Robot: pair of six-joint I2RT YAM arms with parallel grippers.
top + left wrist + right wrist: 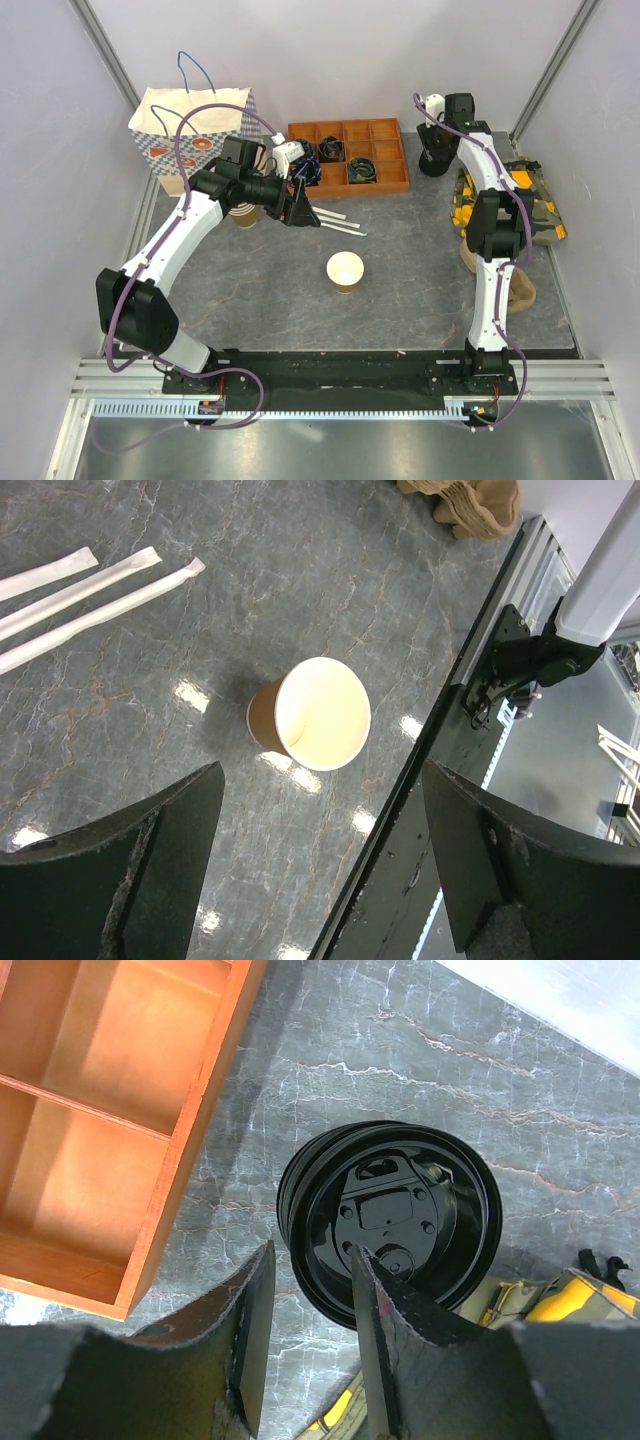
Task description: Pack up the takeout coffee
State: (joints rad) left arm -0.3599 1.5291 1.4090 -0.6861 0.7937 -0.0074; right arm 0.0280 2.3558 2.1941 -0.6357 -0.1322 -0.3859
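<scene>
Early in the job, by the look of it. Seeing cup (345,270) upright and lidless mid-desk, slightly toward the near edge, with nothing touching it. No drink visible inside from the left wrist view, only cream wall.

Seeing right gripper (312,1255) down over black lids (390,1215) at the far right corner, just beside tray (200,1120). Fingers narrowed, with the near rim of the top lid between them. Can't tell if pinched yet or just short of contact; view too steep to call.

Seeing left gripper (300,208) spread wide, holding nothing. Hovering over the far left part of the desk near bag (195,130) and straws (335,220), well apart from cup.

Done so far: nothing confirmed beyond reaching the lids. Left to do, as judged: lift one lid off, seat it on cup, then get the capped cup into bag, presumably. Worth watching for two lids coming up together, since they look stacked tight.
</scene>
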